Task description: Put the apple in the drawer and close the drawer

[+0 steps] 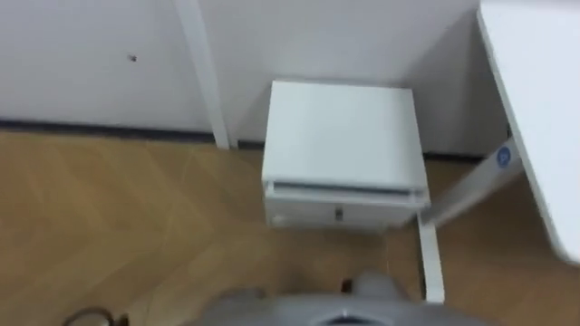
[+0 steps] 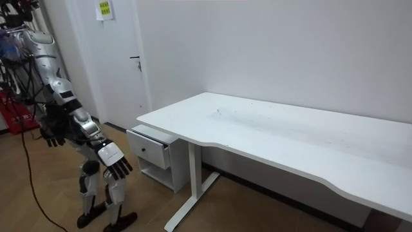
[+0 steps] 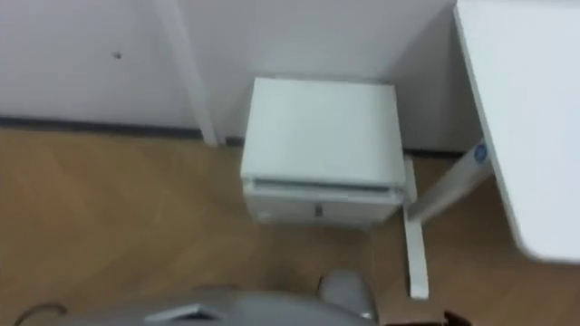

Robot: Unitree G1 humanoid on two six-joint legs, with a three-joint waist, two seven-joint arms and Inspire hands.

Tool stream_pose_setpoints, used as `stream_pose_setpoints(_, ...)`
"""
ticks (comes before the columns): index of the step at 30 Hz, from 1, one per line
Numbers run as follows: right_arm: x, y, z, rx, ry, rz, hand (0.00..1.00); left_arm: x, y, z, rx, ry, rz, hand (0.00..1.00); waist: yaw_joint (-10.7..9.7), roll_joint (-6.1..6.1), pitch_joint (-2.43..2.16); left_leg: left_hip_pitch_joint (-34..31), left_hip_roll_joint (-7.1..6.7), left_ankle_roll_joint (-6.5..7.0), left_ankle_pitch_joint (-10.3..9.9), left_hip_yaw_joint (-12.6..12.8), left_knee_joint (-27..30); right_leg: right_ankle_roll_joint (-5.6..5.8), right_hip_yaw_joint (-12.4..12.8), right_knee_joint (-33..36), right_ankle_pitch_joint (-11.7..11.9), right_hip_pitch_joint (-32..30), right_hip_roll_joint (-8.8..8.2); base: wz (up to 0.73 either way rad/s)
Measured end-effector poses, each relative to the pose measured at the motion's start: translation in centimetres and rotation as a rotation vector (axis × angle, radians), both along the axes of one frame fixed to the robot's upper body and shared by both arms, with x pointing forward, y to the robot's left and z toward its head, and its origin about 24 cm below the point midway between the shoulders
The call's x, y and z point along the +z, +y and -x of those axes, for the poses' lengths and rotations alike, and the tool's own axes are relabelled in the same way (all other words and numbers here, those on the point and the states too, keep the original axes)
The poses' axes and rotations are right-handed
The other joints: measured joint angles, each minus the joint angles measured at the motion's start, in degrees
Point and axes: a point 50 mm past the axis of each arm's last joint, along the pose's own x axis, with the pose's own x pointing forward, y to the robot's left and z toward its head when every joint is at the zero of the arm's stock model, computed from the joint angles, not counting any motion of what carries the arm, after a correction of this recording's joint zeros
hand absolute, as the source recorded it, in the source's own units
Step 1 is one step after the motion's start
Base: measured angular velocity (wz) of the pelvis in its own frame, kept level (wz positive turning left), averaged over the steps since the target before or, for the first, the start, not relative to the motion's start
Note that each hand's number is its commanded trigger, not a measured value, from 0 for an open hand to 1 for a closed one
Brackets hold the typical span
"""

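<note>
The white worktop (image 2: pixel 290 129) runs along the wall. Beside its end sits a small cabinet (image 1: pixel 340 131) with its drawer (image 1: pixel 337 214) slightly open, front crosswise, straight ahead of the robot. Whether the apple lies inside, I cannot tell. The right hand (image 2: pixel 118 169), fingers spread and empty, hangs nearer the drawer than the slack, empty left hand (image 2: pixel 51 136).

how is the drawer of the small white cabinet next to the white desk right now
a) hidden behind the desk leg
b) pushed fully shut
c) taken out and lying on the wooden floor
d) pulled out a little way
d: in the room view the drawer juts forward from the small white cabinet, and the left eye view shows a narrow gap along the drawer's top edge.
</note>
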Motion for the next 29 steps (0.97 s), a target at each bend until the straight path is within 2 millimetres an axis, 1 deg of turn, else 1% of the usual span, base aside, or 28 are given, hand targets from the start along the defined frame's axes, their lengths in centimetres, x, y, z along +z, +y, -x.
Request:
stream_pose_setpoints(1, 0.0, 0.0, -0.1, -0.001, -0.006, -0.004, 0.0, 0.0, -0.1, -0.1, -0.001, -0.003, 0.003, 0.0, 0.2, -0.27, -0.01, 0.8, 0.11, -0.55, 0.4, 0.0, -1.4, -0.39, -0.3, -2.5, 0.6, 1.3, 0.27, 0.04)
stream_pose_setpoints(2, 0.0, 0.0, -0.2, -0.012, -0.019, -0.003, 0.0, -0.2, -0.5, 0.0, -0.002, -0.003, 0.013, 0.0, 0.2, -0.42, -0.12, 1.9, 0.24, -0.65, 1.4, 0.0, -3.6, -0.32, -1.1, -6.4, 1.9, 3.4, 0.64, 0.0)
stream_pose_setpoints(3, 0.0, 0.0, -0.3, -0.025, -0.033, -0.006, 0.0, -0.2, -0.8, 0.0, -0.001, -0.004, 0.019, 0.0, 0.0, -0.3, -0.21, 2.6, 0.51, 0.35, 2.4, -0.1, -5.4, -0.18, -1.1, -9.5, 2.8, 5.1, 1.28, 0.0)
stream_pose_setpoints(4, 0.0, 0.1, -0.4, -0.023, -0.038, -0.012, 0.0, -0.2, -0.7, 0.0, 0.0, -0.004, 0.019, 0.0, 0.0, -0.27, -0.21, 2.9, 0.66, 0.73, 2.8, -0.2, -6.2, -0.16, -1.1, -11.0, 3.2, 5.8, 1.56, 0.0)
stream_pose_setpoints(5, -0.1, 0.6, -0.4, -0.021, -0.041, -0.035, 0.0, -0.2, -0.6, 0.2, 0.01, 0.001, 0.013, 0.0, -0.1, -0.34, -0.34, 3.7, 0.98, 1.42, 3.5, -0.2, -7.6, -0.02, -1.4, -13.5, 4.0, 7.1, 2.09, 0.06)
stream_pose_setpoints(6, -0.3, 1.0, -0.3, -0.024, -0.04, -0.06, 0.0, -0.1, -0.5, 0.3, 0.017, 0.001, 0.01, 0.0, -0.2, -0.36, -0.55, 4.4, 1.17, 1.34, 3.9, -0.3, -8.7, -0.02, -2.4, -15.3, 4.1, 8.3, 2.27, 0.09)
stream_pose_setpoints(7, -0.3, 1.1, 0.0, -0.029, -0.036, -0.067, 0.0, -0.1, -0.5, 0.3, 0.019, -0.002, 0.011, 0.0, -0.4, -0.27, -0.53, 4.9, 1.25, 1.21, 3.9, -0.3, -9.3, -0.01, -2.5, -15.9, 4.1, 8.8, 2.35, 0.07)
stream_pose_setpoints(8, -0.4, 1.1, 0.3, -0.038, -0.026, -0.074, 0.0, -0.1, -0.6, 0.0, 0.02, -0.012, 0.014, 0.0, -0.5, 0.08, -0.8, 5.7, 1.44, 0.97, 4.1, -0.3, -10.3, -0.02, -2.6, -16.6, 4.1, 9.5, 2.62, 0.0)
stream_pose_setpoints(9, -0.4, 1.2, 0.3, -0.045, -0.023, -0.081, 0.0, -0.2, -0.8, 0.3, 0.022, -0.008, 0.017, 0.0, -0.3, 0.49, -1.05, 6.5, 1.58, 0.72, 4.2, -0.3, -11.3, -0.07, -2.6, -17.3, 4.1, 10.0, 2.86, -0.04)
stream_pose_setpoints(10, -0.4, 1.2, 0.3, -0.051, -0.023, -0.086, 0.0, -0.2, -0.8, 0.2, 0.022, -0.011, 0.018, 0.0, -0.4, 0.53, -1.06, 6.9, 1.67, 0.52, 4.4, -0.3, -11.6, -0.09, -2.6, -17.3, 4.1, 10.3, 2.97, 0.0)
stream_pose_setpoints(11, -0.5, 1.3, 0.4, -0.063, -0.024, -0.097, 0.0, -0.2, -0.8, 0.1, 0.023, -0.014, 0.018, 0.0, -0.5, 1.07, -0.97, 7.8, 1.84, 0.26, 4.5, -0.4, -12.0, -0.17, -2.6, -17.7, 4.0, 11.1, 3.17, 0.0)
stream_pose_setpoints(12, -0.5, 1.3, 0.5, -0.068, -0.02, -0.101, 0.0, -0.2, -0.9, 0.0, 0.024, -0.017, 0.019, 0.0, -0.5, 0.99, -0.94, 8.8, 1.87, -0.03, 4.7, -0.3, -12.9, -0.39, -2.6, -18.2, 3.9, 11.7, 3.26, 0.0)
stream_pose_setpoints(14, -0.5, 1.3, 0.7, -0.069, -0.016, -0.104, 0.0, -0.2, -1.0, -0.1, 0.025, -0.018, 0.021, 0.0, -0.6, 1.24, -0.78, 9.8, 1.93, -0.44, 5.0, -0.3, -14.2, -0.75, -2.6, -18.1, 3.7, 12.0, 3.4, -0.07)
stream_pose_setpoints(15, -0.5, 1.4, 0.8, -0.071, -0.01, -0.105, 0.0, -0.2, -1.0, -0.2, 0.025, -0.02, 0.022, 0.0, -0.6, 1.24, -0.77, 10.4, 1.93, -0.61, 5.3, -0.3, -15.2, -0.93, -2.6, -18.2, 3.5, 12.2, 3.46, -0.04)
stream_pose_setpoints(17, -0.6, 1.4, 1.2, -0.076, 0.005, -0.105, 0.0, -0.2, -1.0, -0.2, 0.025, -0.019, 0.023, 0.0, -0.7, 1.29, -0.66, 11.3, 2.0, -0.8, 5.6, -0.2, -16.4, -0.97, -2.5, -18.6, 3.5, 12.6, 3.59, -0.02)
stream_pose_setpoints(22, -0.6, 1.5, 1.8, -0.082, 0.028, -0.113, 0.0, -0.4, -1.3, 0.5, 0.034, 0.007, 0.031, 0.0, -1.3, 1.13, -0.61, 12.1, 2.15, -0.98, 5.7, -0.1, -17.6, -1.26, -2.4, -19.2, 3.3, 13.0, 3.9, -0.04)
stream_pose_setpoints(23, -0.7, 1.5, 1.9, -0.085, 0.037, -0.113, 0.0, -0.4, -1.3, 0.5, 0.035, 0.011, 0.031, 0.0, -1.3, 0.9, -0.5, 12.1, 2.2, -0.98, 5.7, -0.1, -17.7, -1.27, -2.4, -19.2, 3.3, 13.0, 3.93, 0.0)
stream_pose_setpoints(25, -0.7, 1.5, 2.1, -0.086, 0.043, -0.114, 0.0, -0.4, -1.3, 0.6, 0.037, 0.016, 0.031, 0.0, -1.3, 1.03, -0.58, 12.1, 2.24, -0.98, 5.7, -0.1, -17.7, -1.28, -2.4, -19.2, 3.3, 13.0, 3.96, 0.0)
stream_pose_setpoints(26, -0.7, 1.5, 2.1, -0.086, 0.043, -0.115, 0.0, -0.4, -1.2, 0.7, 0.042, 0.02, 0.031, 0.0, -1.3, 0.78, -0.41, 12.1, 2.24, -0.98, 5.7, -0.1, -17.7, -1.28, -2.4, -19.2, 3.3, 13.0, 3.96, 0.0)
stream_pose_setpoints(29, -0.7, 1.6, 2.2, -0.084, 0.05, -0.118, 0.0, -0.4, -1.1, 1.0, 0.066, 0.023, 0.028, 0.0, -1.3, 0.67, -0.34, 12.1, 2.24, -0.98, 5.7, -0.1, -17.7, -1.29, -2.4, -19.2, 3.3, 13.0, 3.96, 0.0)
